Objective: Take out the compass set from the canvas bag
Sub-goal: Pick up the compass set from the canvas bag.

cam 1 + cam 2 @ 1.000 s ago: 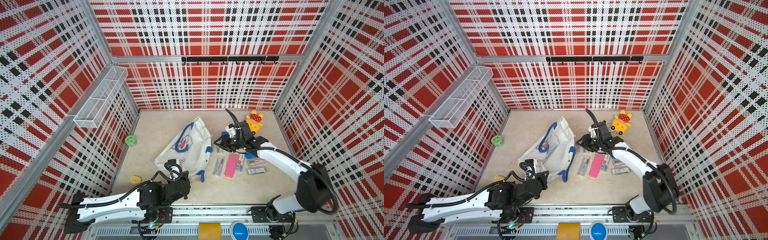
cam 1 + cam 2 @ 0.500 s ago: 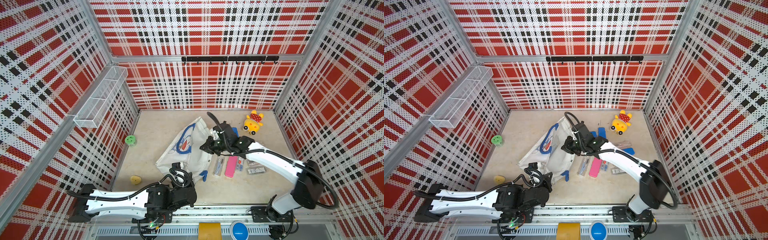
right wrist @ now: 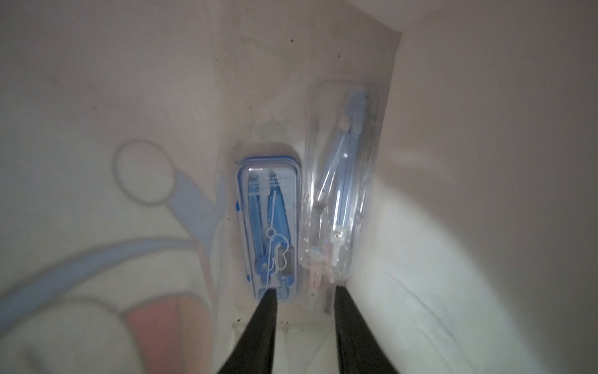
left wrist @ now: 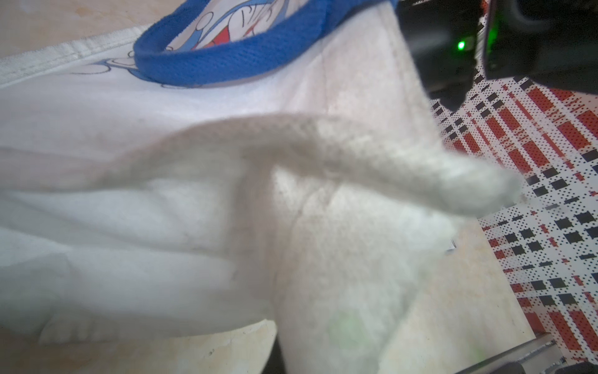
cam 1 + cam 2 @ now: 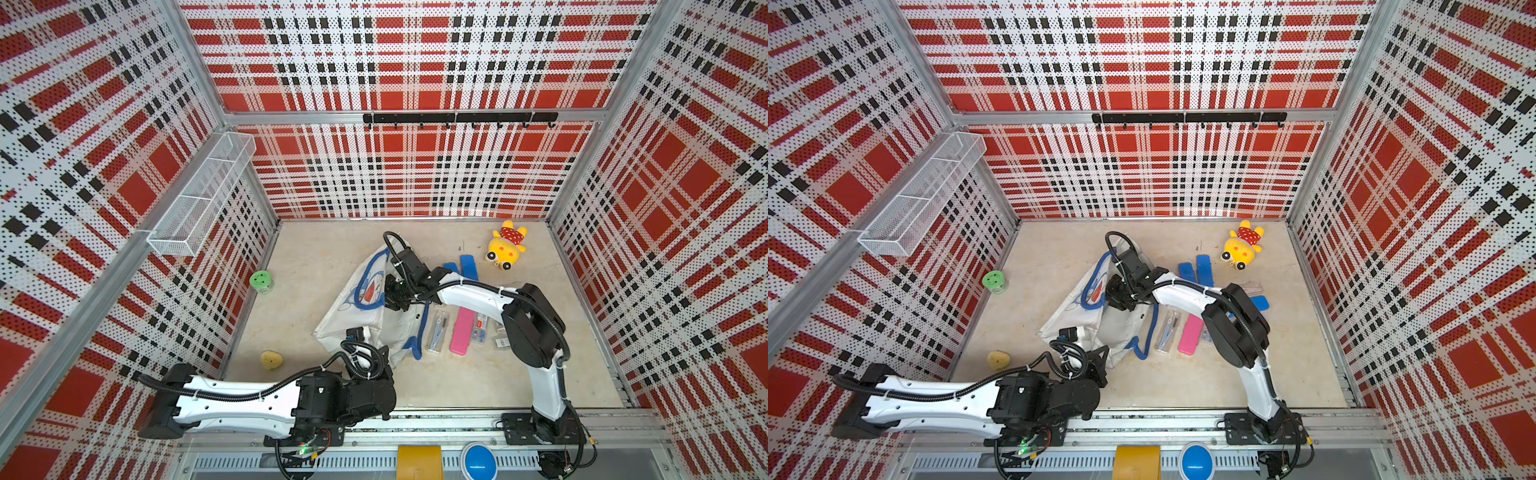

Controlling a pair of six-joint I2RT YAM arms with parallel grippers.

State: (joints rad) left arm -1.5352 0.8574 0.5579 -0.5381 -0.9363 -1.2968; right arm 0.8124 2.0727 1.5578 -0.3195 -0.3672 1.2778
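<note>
Your right pincer [image 3: 304,289] stood partly open inside the canvas bag [image 5: 345,320], holding nothing.

Nearest you, your left pincer [image 5: 356,333] was closed on the bag's near edge, with the cloth bunched into a raised fold. Its wrist view gave you mostly blurred fabric and no fingers. Farther in, the right pincer had one fingertip [image 3: 268,294] over the end of the blue-rimmed compass set [image 3: 268,226]. The other fingertip sat just beside the end of the clear compass set [image 3: 339,184]. Both cases lay side by side on the bag's floor, dim and hazy. In both top views the bag hid them from you.
</note>
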